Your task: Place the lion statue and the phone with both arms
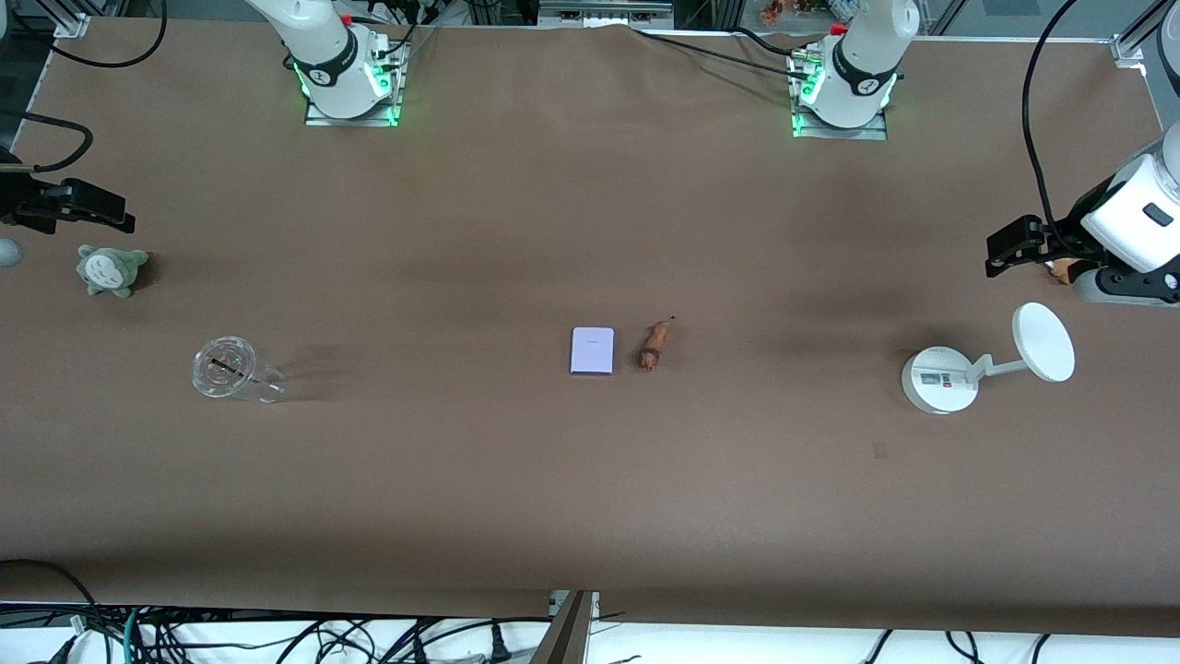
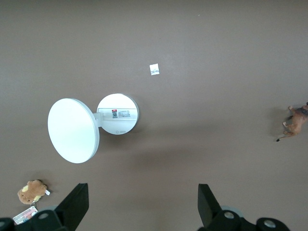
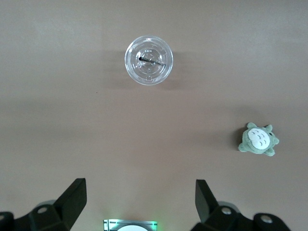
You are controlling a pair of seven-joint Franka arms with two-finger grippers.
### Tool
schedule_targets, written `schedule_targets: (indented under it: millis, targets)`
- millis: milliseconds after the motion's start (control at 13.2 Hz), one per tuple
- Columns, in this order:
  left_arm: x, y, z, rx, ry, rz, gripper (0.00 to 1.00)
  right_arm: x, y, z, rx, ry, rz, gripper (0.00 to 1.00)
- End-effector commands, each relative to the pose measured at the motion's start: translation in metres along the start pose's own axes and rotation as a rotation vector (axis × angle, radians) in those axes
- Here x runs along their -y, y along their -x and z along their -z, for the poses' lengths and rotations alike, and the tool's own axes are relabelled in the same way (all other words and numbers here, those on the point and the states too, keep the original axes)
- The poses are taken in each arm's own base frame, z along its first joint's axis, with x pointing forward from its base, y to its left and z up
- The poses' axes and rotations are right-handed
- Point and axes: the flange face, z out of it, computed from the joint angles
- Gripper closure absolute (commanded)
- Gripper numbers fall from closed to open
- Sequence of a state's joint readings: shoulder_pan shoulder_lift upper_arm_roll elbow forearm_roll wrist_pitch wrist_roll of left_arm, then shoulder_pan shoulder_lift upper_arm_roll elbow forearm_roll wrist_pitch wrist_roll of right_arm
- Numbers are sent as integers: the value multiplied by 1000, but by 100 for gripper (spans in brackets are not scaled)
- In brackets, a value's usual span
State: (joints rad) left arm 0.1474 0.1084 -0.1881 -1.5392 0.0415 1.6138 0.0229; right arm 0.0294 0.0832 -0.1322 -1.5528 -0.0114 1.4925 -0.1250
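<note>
The phone [image 1: 592, 350], a flat pale lavender rectangle, lies on the brown table near its middle. The lion statue [image 1: 654, 345], a tiny orange-brown figurine with a thin dark tail, lies right beside the phone, toward the left arm's end. It also shows at the edge of the left wrist view [image 2: 297, 122]. My left gripper [image 1: 1005, 249] is up at the left arm's end of the table, open and empty [image 2: 143, 204]. My right gripper [image 1: 115, 214] is up at the right arm's end, open and empty [image 3: 141, 202]. Both are well apart from the phone and the lion statue.
A white stand [image 1: 938, 380] [image 2: 118, 113] with a round disc [image 1: 1044, 342] and a fuzzy brown plush [image 2: 32, 191] are near my left gripper. A clear cup [image 1: 230, 369] [image 3: 148, 60] and a grey-green plush [image 1: 111, 269] [image 3: 259, 140] are near my right gripper.
</note>
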Motion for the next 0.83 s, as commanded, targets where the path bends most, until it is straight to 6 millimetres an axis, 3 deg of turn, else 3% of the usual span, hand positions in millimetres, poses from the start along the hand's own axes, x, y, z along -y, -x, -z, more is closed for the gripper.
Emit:
schedule_targets:
  millis: [0, 758]
  targets:
    - [-4, 3, 8, -12, -25, -18, 0, 0, -1, 7, -8, 1, -15, 0]
    - [-4, 4, 8, -4, -23, -16, 0, 1, -2, 8, -11, 1, -1, 0]
